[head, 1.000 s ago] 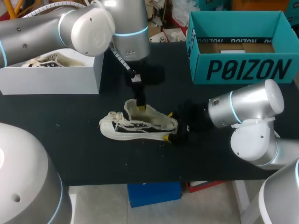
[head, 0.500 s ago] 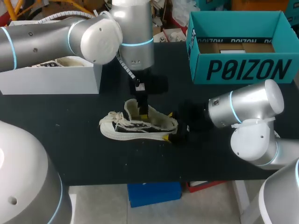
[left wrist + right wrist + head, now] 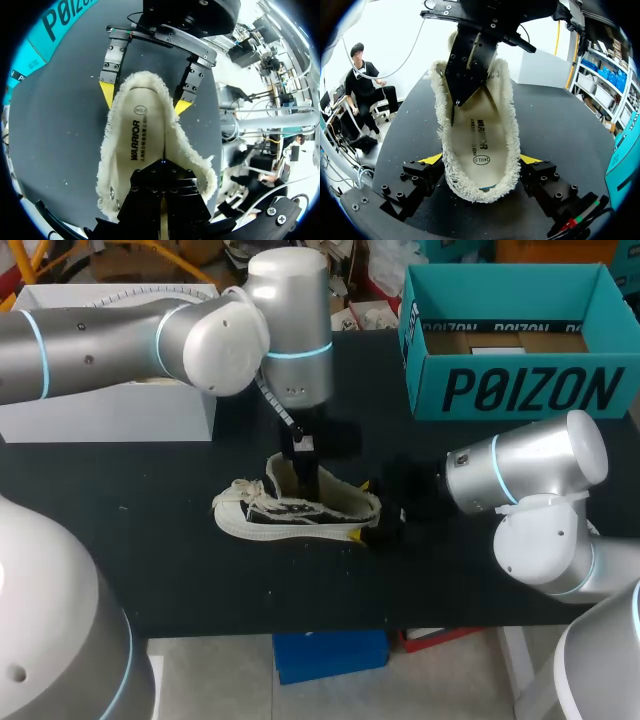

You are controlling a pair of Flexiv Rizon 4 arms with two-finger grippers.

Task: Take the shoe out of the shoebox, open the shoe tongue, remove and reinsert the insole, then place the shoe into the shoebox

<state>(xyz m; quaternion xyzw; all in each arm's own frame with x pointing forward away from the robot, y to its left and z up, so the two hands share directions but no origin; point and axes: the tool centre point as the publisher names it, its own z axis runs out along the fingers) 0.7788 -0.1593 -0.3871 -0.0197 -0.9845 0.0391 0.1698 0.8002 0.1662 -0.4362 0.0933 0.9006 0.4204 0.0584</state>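
At the table's point(image 3: 150, 540) middle, well apart from the shoebox point(image 3: 520, 390) at its far right corner, the shoe point(image 3: 290, 512) lies unboxed, heel clamped by the right gripper point(image 3: 480, 160), left gripper point(image 3: 162, 167) pinched together over the seated insole point(image 3: 142, 145), with reboxing apparently yet to do.

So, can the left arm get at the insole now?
Probably yes: the left tool is down in the open mouth of the shoe, over the insole; the right tool grips only the heel.
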